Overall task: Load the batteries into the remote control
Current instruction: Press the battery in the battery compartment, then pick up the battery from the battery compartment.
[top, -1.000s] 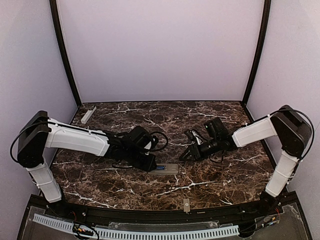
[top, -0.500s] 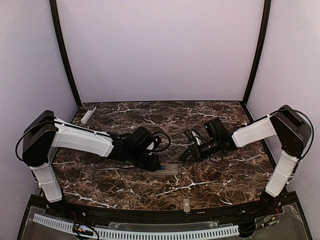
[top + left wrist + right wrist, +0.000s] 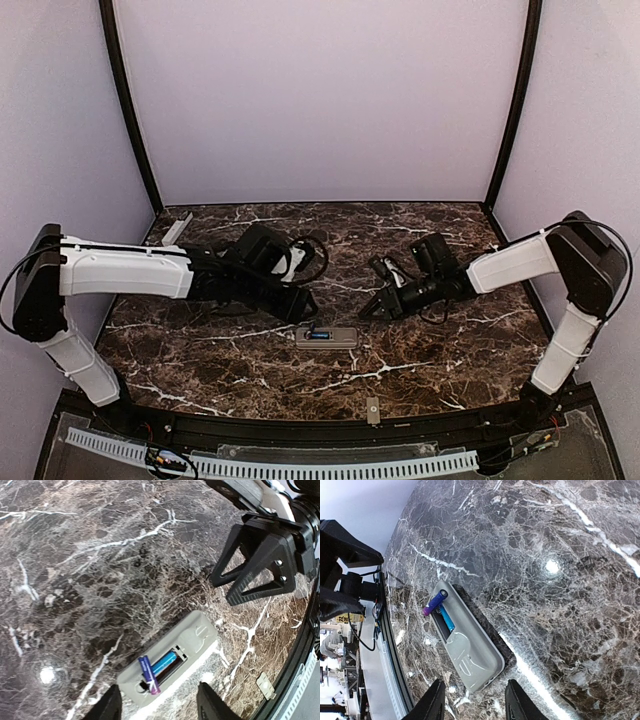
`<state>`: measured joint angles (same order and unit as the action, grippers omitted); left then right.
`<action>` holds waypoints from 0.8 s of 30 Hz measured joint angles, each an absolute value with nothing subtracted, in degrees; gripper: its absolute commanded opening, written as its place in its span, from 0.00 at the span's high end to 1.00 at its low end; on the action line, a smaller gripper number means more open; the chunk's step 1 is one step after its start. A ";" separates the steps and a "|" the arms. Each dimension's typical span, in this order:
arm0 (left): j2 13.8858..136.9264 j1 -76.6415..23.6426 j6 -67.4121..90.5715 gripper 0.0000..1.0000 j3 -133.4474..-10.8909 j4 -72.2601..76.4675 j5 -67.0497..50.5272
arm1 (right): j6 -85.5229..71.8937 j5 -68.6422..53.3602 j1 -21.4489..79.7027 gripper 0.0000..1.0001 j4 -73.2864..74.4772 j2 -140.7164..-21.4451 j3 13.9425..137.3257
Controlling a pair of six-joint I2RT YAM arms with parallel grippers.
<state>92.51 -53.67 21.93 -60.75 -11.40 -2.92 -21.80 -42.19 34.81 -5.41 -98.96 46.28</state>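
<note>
Spanning the enclosure, a dark marbled desk (image 3: pixel 430 225) is listed. The left tool (image 3: pixel 305 312) is held close over the left end of the remote control (image 3: pixel 327 337), fingers spread, nothing gripped. The right tool (image 3: pixel 378 308) is held near, apart, released and empty. The remote control is laid back-up at mid-desk, bay uncovered. Inside, one battery (image 3: pixel 165 661) is seated; the second battery (image 3: pixel 148 675) is laid aslant across the bay's end.

arms (image 3: pixel 125 272): white shells, black joints | right claw (image 3: pixel 222 591): black — triangular fingers (image 3: pixel 280 555) | cables (image 3: pixel 318 262): black loops
</note>
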 measured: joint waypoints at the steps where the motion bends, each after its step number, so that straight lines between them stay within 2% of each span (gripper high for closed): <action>1: 92.31 -53.08 20.27 0.55 -61.80 -12.53 -3.07 | -21.69 -42.24 34.72 0.60 -5.34 -98.54 46.28; 7: 97.47 -50.68 14.09 0.67 -69.89 -19.42 -6.20 | -21.50 -42.28 34.06 0.60 -5.04 -97.17 46.26; 15: 105.43 -51.22 10.63 0.70 -73.82 -26.52 -11.40 | -21.50 -42.46 33.54 0.60 -4.51 -96.84 46.13; 24: 111.20 -52.29 9.41 0.78 -78.02 -30.96 -11.46 | -21.47 -42.46 33.32 0.60 -4.21 -96.84 45.71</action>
